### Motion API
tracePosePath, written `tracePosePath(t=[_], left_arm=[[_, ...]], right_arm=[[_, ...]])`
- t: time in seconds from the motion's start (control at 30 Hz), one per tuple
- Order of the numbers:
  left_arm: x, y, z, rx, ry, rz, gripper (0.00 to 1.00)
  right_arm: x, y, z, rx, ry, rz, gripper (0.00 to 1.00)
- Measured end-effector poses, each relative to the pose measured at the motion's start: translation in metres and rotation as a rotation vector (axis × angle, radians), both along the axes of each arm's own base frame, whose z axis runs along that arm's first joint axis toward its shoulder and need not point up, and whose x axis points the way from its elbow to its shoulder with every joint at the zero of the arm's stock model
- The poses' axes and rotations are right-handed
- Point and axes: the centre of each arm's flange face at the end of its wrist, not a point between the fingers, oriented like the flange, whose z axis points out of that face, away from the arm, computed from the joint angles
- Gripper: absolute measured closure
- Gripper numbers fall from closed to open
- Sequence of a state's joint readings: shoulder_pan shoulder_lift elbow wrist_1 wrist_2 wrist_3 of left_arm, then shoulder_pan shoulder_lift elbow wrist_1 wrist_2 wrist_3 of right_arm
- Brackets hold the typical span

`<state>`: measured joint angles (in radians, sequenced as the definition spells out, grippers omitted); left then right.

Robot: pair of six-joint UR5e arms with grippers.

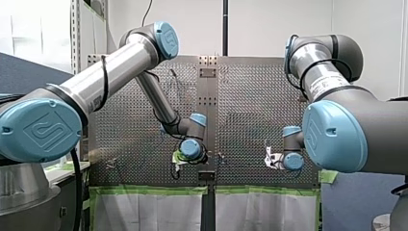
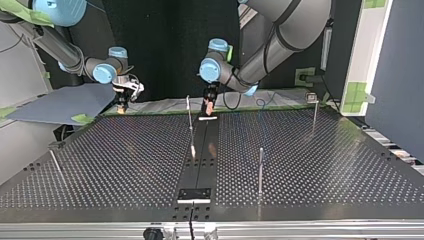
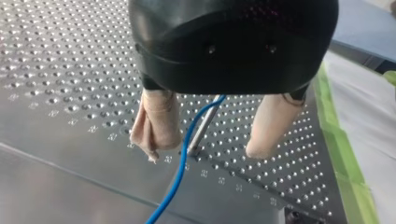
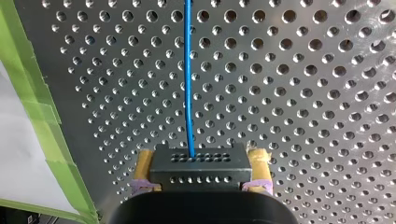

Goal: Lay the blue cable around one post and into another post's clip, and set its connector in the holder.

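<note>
The left gripper (image 3: 204,150) is hanging released, its beige pads straddling the blue cable (image 3: 180,163) just beside a thin post (image 3: 205,122). To my eye, it should be pinching lightly and letting the line slide low around that post. The right gripper (image 4: 201,156) is clenching the black connector (image 4: 201,173) over the perforated table (image 4: 303,93), and ideally should be feeding slack gently. A white label (image 1: 323,87) higher up that arm is too small to read.

Thin blue cable (image 4: 188,79) over the silver-grey metal table (image 4: 303,93), patterned with even rows of round holes. Bright green tape (image 4: 42,116) borders the table; the boxy connector (image 4: 200,165) is matte black, hole-dotted.
</note>
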<state>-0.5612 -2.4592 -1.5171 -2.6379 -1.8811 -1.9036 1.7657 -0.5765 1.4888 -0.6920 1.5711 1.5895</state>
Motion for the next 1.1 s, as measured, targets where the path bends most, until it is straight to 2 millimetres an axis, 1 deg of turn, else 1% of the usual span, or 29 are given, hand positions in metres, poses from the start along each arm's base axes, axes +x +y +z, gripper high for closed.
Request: tracePosePath(t=[0.33, 0.8, 0.93, 1.1], left_arm=[[-0.013, -0.008, -0.002, 0.048, 0.023, -0.031, 0.00], [-0.025, -0.017, -0.001, 0.079, 0.022, -0.042, 0.00], [-0.025, -0.019, 0.006, 0.075, 0.013, -0.043, 0.00], [-0.031, -0.023, 0.020, 0.067, 0.002, -0.054, 0.00]], right_arm=[[-0.001, 0.000, 0.000, 0.000, 0.000, -0.001, 0.80], [-0.001, 0.000, -0.001, 0.003, 0.001, -0.001, 0.80], [-0.001, 0.000, -0.001, 0.004, 0.001, -0.001, 0.80], [-0.001, 0.001, -0.002, 0.004, 0.001, 0.000, 0.80]])
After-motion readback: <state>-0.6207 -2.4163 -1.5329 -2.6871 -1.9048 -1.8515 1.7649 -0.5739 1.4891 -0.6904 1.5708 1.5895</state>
